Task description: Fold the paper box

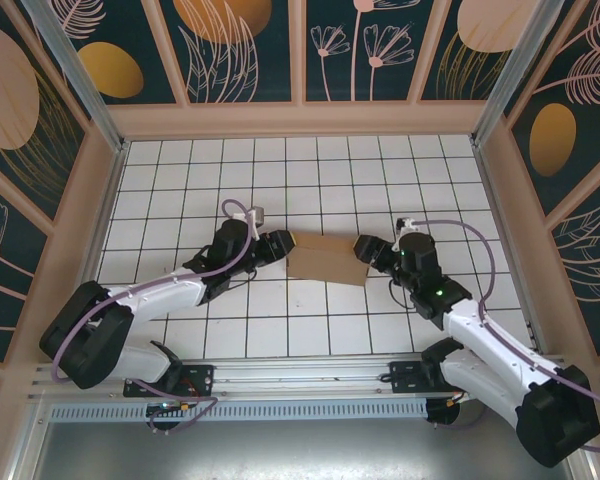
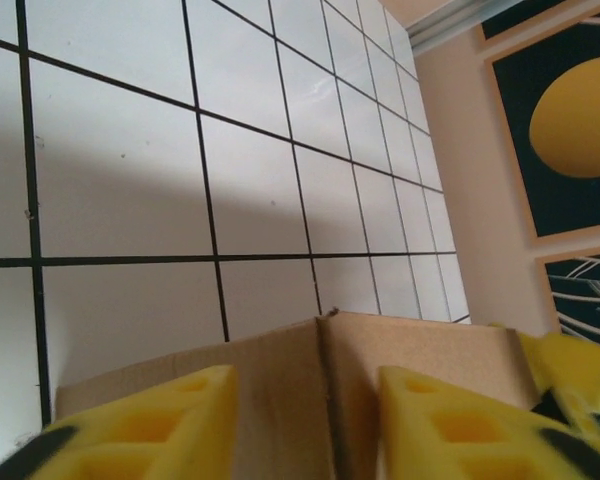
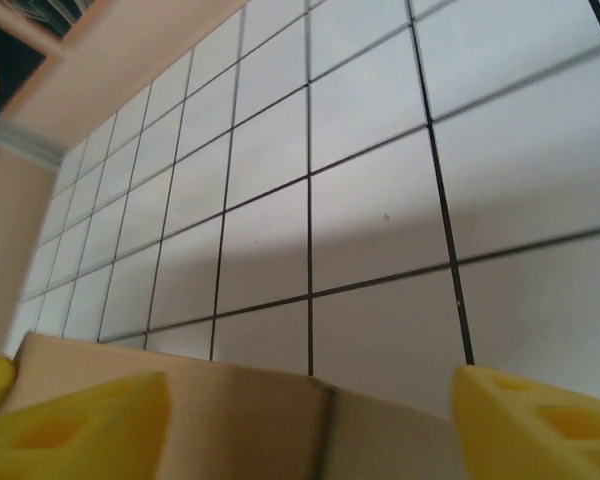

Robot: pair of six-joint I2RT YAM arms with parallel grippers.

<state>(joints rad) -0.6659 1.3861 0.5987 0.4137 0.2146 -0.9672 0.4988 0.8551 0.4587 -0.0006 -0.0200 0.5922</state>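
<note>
The paper box [image 1: 326, 261] is seen standing near the middle of the white tiled surface [image 1: 280, 170], with its top flaps folded over, and set slightly askew to the tile lines; it is flanked by the two arms, which are reached in toward each other from either side. The left claw [image 1: 278, 246] is placed at the box's left end and the right claw [image 1: 364, 247] at its right end. In the left wrist view the yellow fingers [image 2: 145, 425] are held apart, with the cardboard and a dark seam down its middle showing in the gap between them. In the right wrist view the fingers [image 3: 540, 425] are spread wider apart, and the same brown panel with its seam is seen across the gap. Nothing is clamped by either claw; whether the fingertips are touching the cardboard cannot be told. Bare tiles are seen beyond the box's far edge in both wrist views.
</note>
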